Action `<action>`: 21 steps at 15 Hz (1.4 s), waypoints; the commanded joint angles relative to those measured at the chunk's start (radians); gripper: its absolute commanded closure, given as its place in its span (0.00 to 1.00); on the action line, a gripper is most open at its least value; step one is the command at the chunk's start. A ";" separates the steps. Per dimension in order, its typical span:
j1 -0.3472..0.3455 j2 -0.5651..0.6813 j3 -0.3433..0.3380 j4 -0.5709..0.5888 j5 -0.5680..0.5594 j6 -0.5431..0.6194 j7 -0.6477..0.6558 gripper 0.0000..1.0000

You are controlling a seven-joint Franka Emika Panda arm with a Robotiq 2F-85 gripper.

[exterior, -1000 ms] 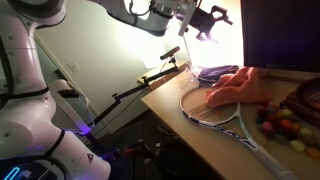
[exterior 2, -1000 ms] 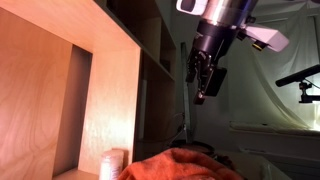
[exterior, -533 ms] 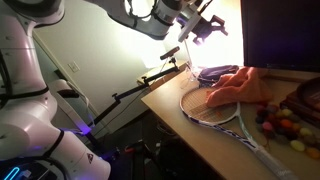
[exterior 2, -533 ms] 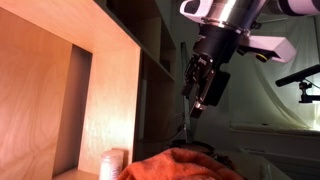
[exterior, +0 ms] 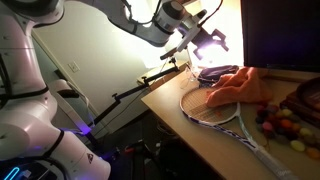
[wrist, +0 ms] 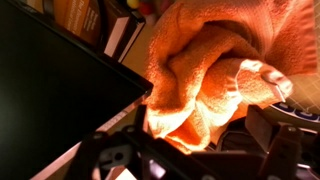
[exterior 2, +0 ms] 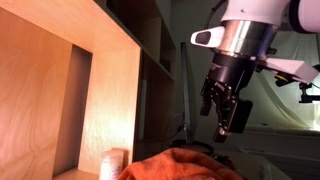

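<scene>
Exterior views share the orange cloth (exterior: 236, 86); wrist view close above.

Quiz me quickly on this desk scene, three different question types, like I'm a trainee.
1. True or false: the gripper is holding the orange towel.
2. What does the orange towel partly cover on the desk? A) tennis racket B) keyboard C) plate
3. Fill in: the gripper's jaws are ____.

Key: 1 false, it hangs above the towel without touching it; 2 A; 3 open.
</scene>
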 commanded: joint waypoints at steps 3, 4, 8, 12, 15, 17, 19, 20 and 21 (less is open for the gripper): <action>-0.007 0.014 0.005 -0.007 0.114 -0.045 -0.104 0.00; -0.011 0.025 0.007 -0.002 0.140 -0.047 -0.122 0.00; -0.025 0.065 0.013 0.001 0.258 -0.052 -0.224 0.00; -0.027 0.097 0.004 0.004 0.334 -0.090 -0.300 0.00; -0.027 0.115 0.001 -0.001 0.349 -0.113 -0.331 0.00; -0.022 0.123 -0.005 -0.003 0.343 -0.126 -0.333 0.00; -0.020 0.127 -0.007 -0.012 0.329 -0.117 -0.346 0.00; -0.025 0.126 -0.006 -0.022 0.330 -0.100 -0.353 0.00; -0.022 0.125 -0.011 -0.027 0.321 -0.096 -0.351 0.00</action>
